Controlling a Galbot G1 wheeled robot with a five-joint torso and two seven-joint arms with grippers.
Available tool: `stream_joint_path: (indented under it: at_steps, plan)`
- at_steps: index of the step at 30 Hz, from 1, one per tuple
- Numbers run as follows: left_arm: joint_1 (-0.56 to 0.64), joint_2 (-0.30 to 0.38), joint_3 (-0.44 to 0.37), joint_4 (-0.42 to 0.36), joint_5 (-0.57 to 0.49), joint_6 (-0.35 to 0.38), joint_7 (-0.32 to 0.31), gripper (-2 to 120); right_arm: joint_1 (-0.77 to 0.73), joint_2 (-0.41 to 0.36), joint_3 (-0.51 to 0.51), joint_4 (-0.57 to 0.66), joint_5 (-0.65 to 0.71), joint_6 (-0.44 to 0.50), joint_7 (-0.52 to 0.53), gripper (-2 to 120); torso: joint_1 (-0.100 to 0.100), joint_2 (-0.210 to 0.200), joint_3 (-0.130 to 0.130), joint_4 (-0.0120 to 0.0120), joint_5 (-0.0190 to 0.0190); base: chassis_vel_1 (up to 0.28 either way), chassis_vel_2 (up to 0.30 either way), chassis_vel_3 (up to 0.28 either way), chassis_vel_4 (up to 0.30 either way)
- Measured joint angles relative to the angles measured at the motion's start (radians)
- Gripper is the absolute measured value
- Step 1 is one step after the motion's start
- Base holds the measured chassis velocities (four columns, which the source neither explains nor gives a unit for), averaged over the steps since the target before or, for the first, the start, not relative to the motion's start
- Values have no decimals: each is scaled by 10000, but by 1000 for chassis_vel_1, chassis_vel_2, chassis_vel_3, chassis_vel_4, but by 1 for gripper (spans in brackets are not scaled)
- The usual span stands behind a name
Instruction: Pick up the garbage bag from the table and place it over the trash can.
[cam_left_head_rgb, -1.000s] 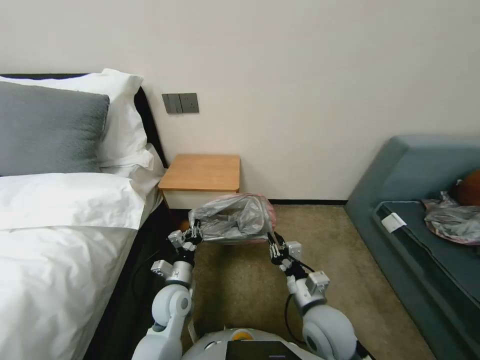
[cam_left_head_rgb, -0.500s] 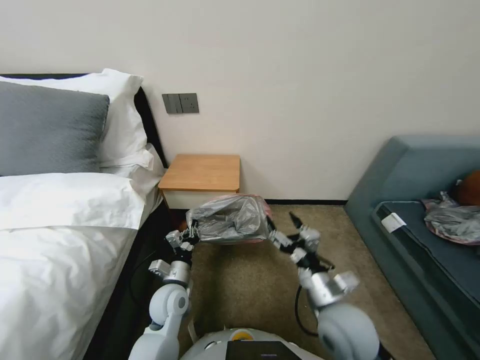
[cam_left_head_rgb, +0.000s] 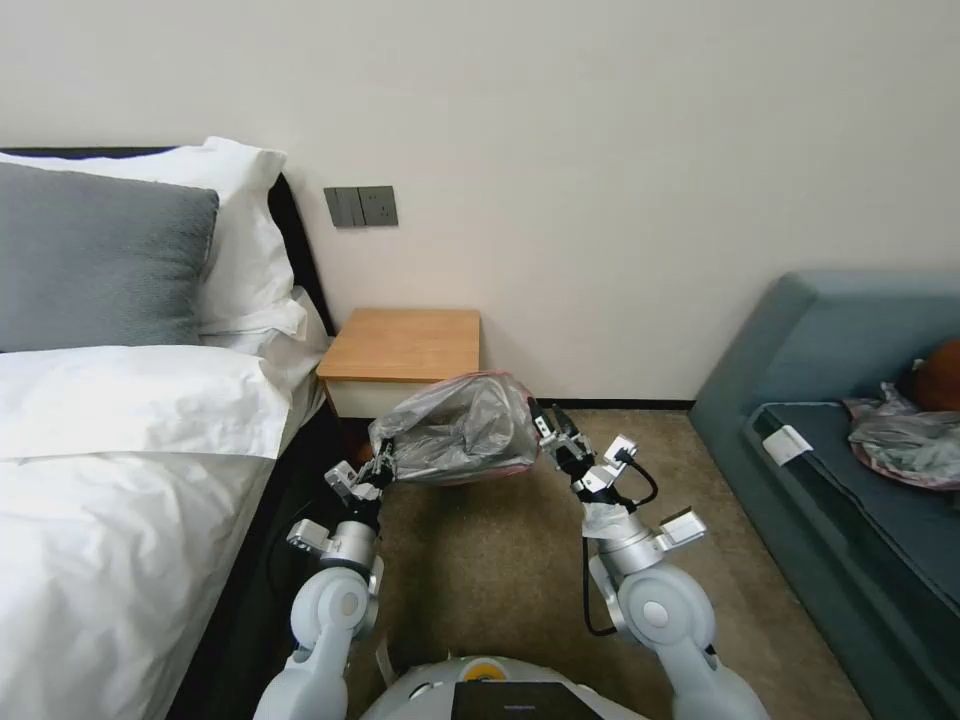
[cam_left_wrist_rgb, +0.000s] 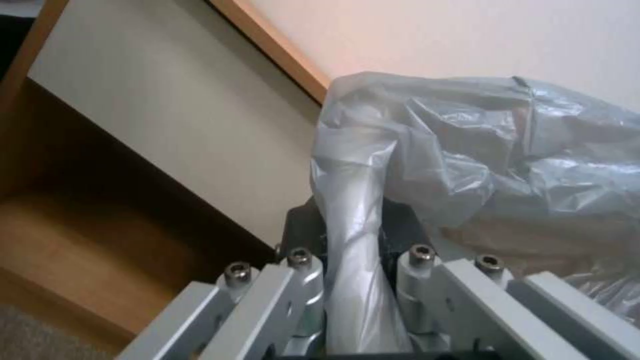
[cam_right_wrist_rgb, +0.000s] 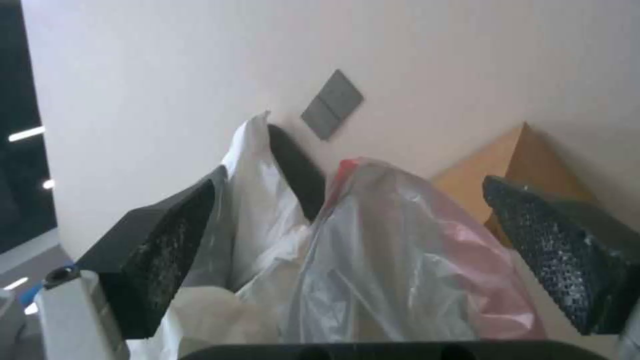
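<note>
Hanging in the air just in front of the table (cam_left_head_rgb: 405, 345), the garbage bag (cam_left_head_rgb: 458, 428) bulges between the two arms, its grey film crumpled and its pink rim showing along the lower and right edges. The left gripper (cam_left_head_rgb: 378, 470) is clenched on the bag's left corner: in the left wrist view a twisted strand of plastic (cam_left_wrist_rgb: 357, 240) runs straight down between the metal fingers (cam_left_wrist_rgb: 303, 280), with the rest of the bag billowing beyond them beside the table's white drawer front (cam_left_wrist_rgb: 167, 110). The right gripper (cam_left_head_rgb: 545, 425) sits at the bag's right edge with its jaws spread wide; in the right wrist view the two black pads (cam_right_wrist_rgb: 167, 240) stand well apart and the bag (cam_right_wrist_rgb: 393, 260) lies in the gap between them, not pinched by either. A bed (cam_left_head_rgb: 120, 470) lies to the robot's left. A blue sofa (cam_left_head_rgb: 850, 400) stands to the right, carrying a second grey-pink bag (cam_left_head_rgb: 905, 440).
</note>
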Motion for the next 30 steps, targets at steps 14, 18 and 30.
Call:
stream_joint_path:
  at_steps: [14, 18, 30]
  plan:
    - [74, 4, -15, -33, -53, 8, 12, 7, 327, -524, 138, -1066, 798, -10, -551, 100, 0, 0, -1, 1, 1, 0, 0, 0, 0]
    - [110, 36, -15, -55, -58, 8, 23, 7, 413, -704, 256, -1431, 825, -41, -735, 100, 0, 0, -1, 0, 1, 0, 0, 0, 0]
    - [151, 59, 84, -91, -66, -12, 93, 7, 1129, -1159, 123, -1916, 1607, -295, -534, 100, 0, 0, -1, 1, 1, 0, 0, 0, 0]
